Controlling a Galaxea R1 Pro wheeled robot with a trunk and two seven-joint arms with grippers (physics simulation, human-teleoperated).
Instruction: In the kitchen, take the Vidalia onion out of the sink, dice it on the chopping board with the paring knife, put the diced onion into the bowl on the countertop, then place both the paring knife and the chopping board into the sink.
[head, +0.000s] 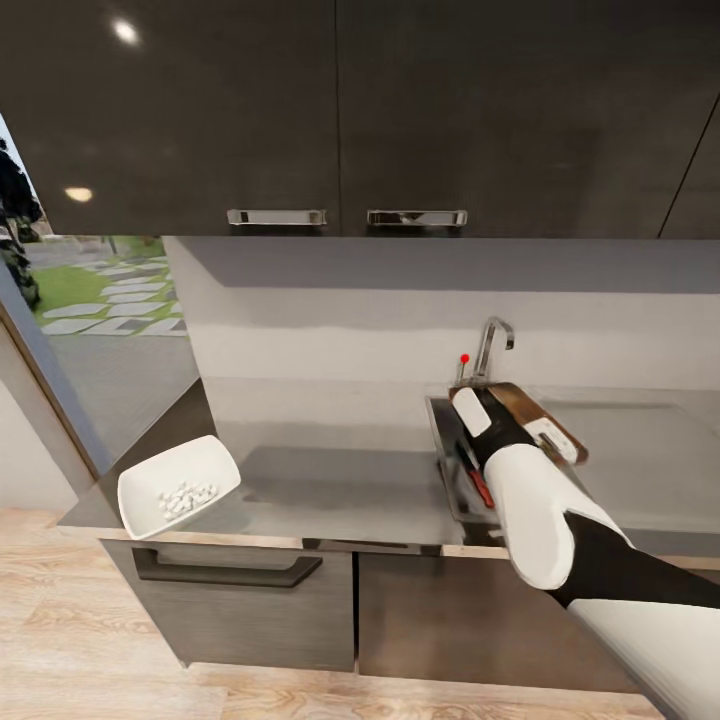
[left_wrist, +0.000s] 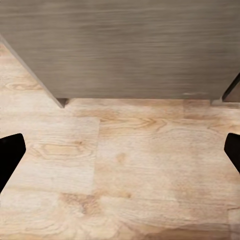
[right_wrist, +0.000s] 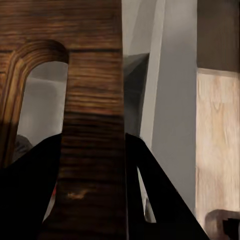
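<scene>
One end of the chopping board (right_wrist: 92, 125) is pinched between the right gripper (head: 478, 412) fingers, tilted over the sink (head: 445, 470) for lowering in; the paring knife (head: 480, 486) (a red sliver) seems to lie below already; the bowl (head: 180, 485) holds dice on the table (head: 330, 480); the left gripper (left_wrist: 120, 152) hangs spread over floor (left_wrist: 130, 170).

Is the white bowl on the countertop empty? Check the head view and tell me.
No: the white bowl, near the left end of the countertop, holds a small heap of pale diced onion pieces.
</scene>
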